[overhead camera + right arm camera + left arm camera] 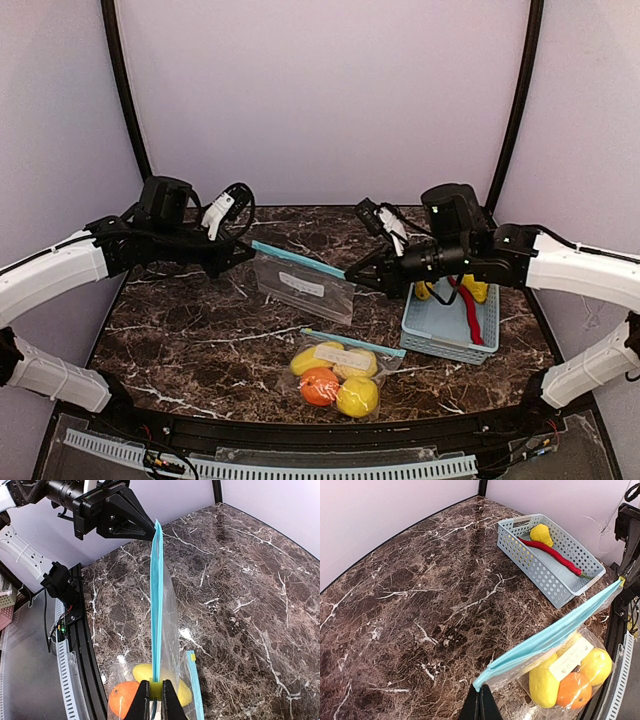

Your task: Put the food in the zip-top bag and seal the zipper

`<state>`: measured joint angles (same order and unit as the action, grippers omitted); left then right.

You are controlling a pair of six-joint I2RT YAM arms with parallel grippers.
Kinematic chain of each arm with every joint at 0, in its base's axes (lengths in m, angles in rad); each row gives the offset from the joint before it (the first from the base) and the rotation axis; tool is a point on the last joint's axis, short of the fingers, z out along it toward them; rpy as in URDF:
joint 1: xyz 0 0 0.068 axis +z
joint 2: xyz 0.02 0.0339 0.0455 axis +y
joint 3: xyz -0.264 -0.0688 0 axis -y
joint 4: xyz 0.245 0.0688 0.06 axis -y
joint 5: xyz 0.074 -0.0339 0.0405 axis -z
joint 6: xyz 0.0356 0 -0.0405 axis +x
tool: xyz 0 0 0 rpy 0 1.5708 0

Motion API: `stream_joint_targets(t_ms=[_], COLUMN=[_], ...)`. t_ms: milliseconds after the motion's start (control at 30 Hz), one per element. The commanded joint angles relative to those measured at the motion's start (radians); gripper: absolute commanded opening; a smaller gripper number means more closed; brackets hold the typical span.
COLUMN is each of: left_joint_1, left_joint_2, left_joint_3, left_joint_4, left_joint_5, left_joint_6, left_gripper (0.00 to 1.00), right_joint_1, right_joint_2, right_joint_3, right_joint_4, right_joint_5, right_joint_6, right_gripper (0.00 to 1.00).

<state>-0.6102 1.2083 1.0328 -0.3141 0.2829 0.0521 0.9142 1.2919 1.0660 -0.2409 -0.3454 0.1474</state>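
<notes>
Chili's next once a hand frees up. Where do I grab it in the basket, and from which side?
Grip the red chili at mid-length, coming straight down and closing across its thin body. It lies flat along the basket floor, so the walls block a side approach, and its middle looks clear of the yellow fruit at one end.

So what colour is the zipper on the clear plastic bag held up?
Light blue: the zipper strip shows best in the right wrist view.

Glossy food (pixel 337 381); clear plastic bag (pixel 305 288); marble-look tabletop (pixel 180 320).
</notes>
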Motion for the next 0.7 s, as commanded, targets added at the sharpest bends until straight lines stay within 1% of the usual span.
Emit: stream_joint_targets(t_ms=[0, 300, 500, 567, 600, 633, 667], left_joint_1=[0.023, 0.022, 0.023, 0.023, 0.023, 0.022, 0.017], left_joint_2=[-0.025, -0.023, -0.024, -0.027, -0.028, -0.026, -0.024], left_joint_3=[-0.025, -0.027, -0.032, -0.038, -0.044, -0.044, -0.044], left_joint_4=[-0.016, -0.021, -0.011, 0.002, 0.011, 0.015, 0.017], left_joint_5=[-0.087, -0.132, -0.092, -0.025, 0.055, 0.106, 0.22], left_joint_6=[0.001, 0.004, 0.01, 0.017, 0.029, 0.043, 0.047], left_gripper=[0.01, 0.01, 0.01, 0.01, 0.01, 0.01, 0.01], right_joint_1=[-0.01, -0.012, -0.014, -0.013, -0.013, -0.012, -0.01], right_joint_2=[-0.031, -0.07, -0.088, -0.086, -0.083, -0.077, -0.071], right_joint_3=[-0.026, -0.05, -0.055, -0.05, -0.044, -0.036, -0.027], right_joint_4=[-0.045, -0.062, -0.069, -0.069, -0.068, -0.068, -0.067], right_joint_5=[0.02, 0.042, 0.033, 0.006, -0.017, -0.056, -0.075], right_joint_6=[0.013, 0.029, 0.034, 0.031, 0.03, 0.027, 0.026], right_gripper=[0.05, 0.06, 0.06, 0.08, 0.11, 0.16, 0.24])
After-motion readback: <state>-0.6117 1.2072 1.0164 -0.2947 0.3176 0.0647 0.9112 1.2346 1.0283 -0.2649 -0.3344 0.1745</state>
